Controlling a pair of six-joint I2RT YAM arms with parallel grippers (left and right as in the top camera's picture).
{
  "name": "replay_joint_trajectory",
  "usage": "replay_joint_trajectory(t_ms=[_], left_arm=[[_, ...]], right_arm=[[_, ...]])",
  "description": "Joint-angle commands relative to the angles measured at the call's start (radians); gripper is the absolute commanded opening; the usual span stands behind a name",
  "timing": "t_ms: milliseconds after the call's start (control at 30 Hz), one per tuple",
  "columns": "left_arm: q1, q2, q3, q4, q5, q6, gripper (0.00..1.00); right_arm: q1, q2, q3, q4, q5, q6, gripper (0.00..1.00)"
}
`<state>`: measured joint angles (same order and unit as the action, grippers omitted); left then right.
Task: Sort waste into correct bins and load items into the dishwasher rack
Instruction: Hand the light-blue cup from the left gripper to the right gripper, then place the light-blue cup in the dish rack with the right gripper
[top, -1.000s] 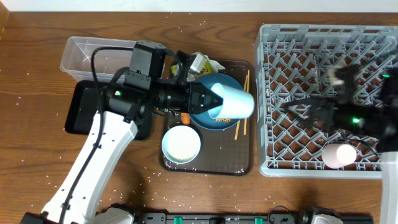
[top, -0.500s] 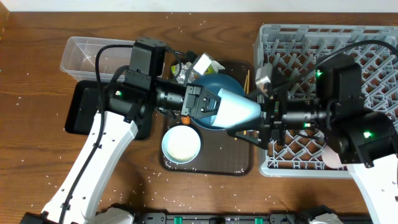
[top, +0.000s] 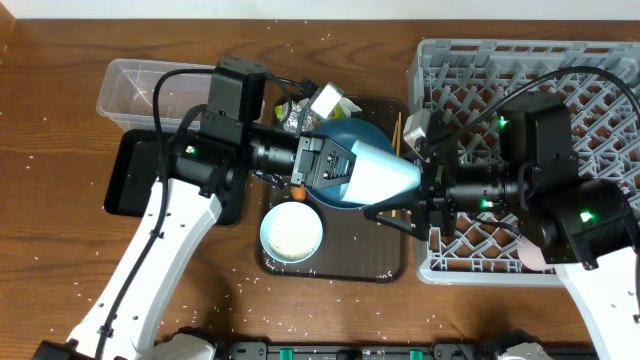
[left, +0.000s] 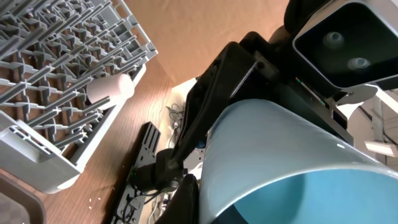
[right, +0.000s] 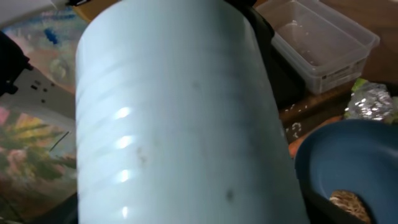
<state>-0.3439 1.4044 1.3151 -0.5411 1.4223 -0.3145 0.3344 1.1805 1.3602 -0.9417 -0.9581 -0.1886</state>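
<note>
**Light blue cup held sideways between both arms**

At the right, a large square grey plastic rack of upright pegs (top: 590, 60); holds a small pink cup (top: 528, 258) near its front edge, half hidden under the right arm. At centre, a dark brown rectangular serving tray (top: 350, 260); carries a large dark blue dish (top: 360, 125), a white bowl (top: 264, 225) with a pale, grainy-looking fill, wooden chopsticks (top: 398, 128) along its right side, an orange carrot (top: 298, 187) beside the dish, and a crumpled green-yellow-silver wrapper (top: 335, 102) at its back edge. At far left, a clear plastic rectangular tub (top: 135, 85), with a shallow black rectangular tray (top: 125, 180) just in front of it, partly under the left arm.

Over the dish, a small light blue cup (top: 385, 175), tipped on its side. Mouth end clamped in the left gripper (top: 335, 168). Closed end between the spread jaws of the right gripper (top: 410, 185); pressing on it or standing clear, cannot tell.

Only from the right wrist: a brown lumpy food piece (right: 348, 202) inside the blue dish, and the tub's ribbed inner wall. Only from the left wrist: the pink cup lying on its side across the pegs, plus the glossy blue inside of the held cup.
</note>
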Motion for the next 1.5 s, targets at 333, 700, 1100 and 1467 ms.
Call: replay_joint_trajectory(t_ms=[333,700,1100,1467], left_arm=[[0.0,-0.002,0.0,0.031,0.021,0.002,0.06],[0.0,-0.002,0.0,0.035,0.023,-0.006,0.06],[0.001,-0.002,0.0,0.035,0.022,-0.006,0.06],[0.066,-0.002,0.0,0.035,0.022,-0.03,0.98]], right_arm=[[-0.062,-0.062,0.006,0.033,-0.048,0.059,0.73],[-0.073,-0.066,0.006,0.054,-0.056,0.008,0.84],[-0.075,-0.072,0.006,0.073,-0.051,0.02,0.46],[-0.245,-0.152,0.006,-0.05,0.298,0.204,0.39]])
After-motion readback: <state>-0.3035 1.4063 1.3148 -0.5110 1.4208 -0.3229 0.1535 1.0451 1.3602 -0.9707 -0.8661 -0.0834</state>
